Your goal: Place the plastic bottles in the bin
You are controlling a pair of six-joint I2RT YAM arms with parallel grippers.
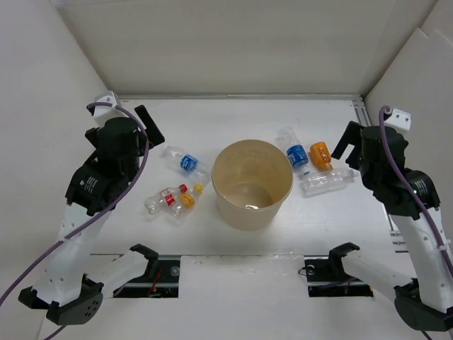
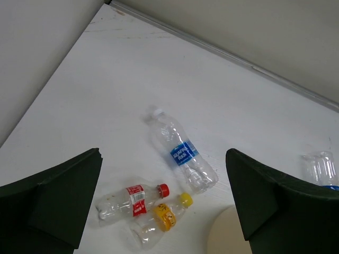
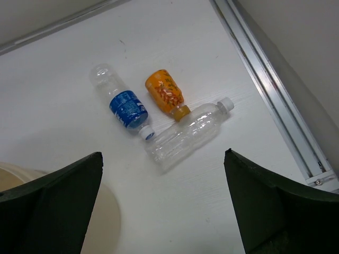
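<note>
**Six bottles on the desk, all outside the bin**

The bin [image 1: 251, 185] stands upright at the middle of the desk [image 1: 233, 120], mouth open. The top view looks straight into it and shows only its pale floor with a small bright glint.

To its left lie three bottles on their sides. A blue-labelled bottle [image 1: 187, 163] lies farthest back. Nearer the arms, a red-capped bottle [image 1: 164, 199] and a yellow-capped bottle [image 1: 185, 201] lie just beside each other, their caps close together.

To the bin's right lie three more bottles. A second blue-labelled bottle [image 1: 296, 152] and an orange bottle [image 1: 320, 155] are side by side. An unlabelled clear bottle [image 1: 327, 181] lies across in front of them, close to their cap ends. Whether any bottle holds liquid cannot be told.

The left fingers [image 2: 58, 201] are spread wide above the left group and grip nothing. The right fingers [image 3: 53, 203] are likewise spread wide above the right group, with nothing between them.
</note>
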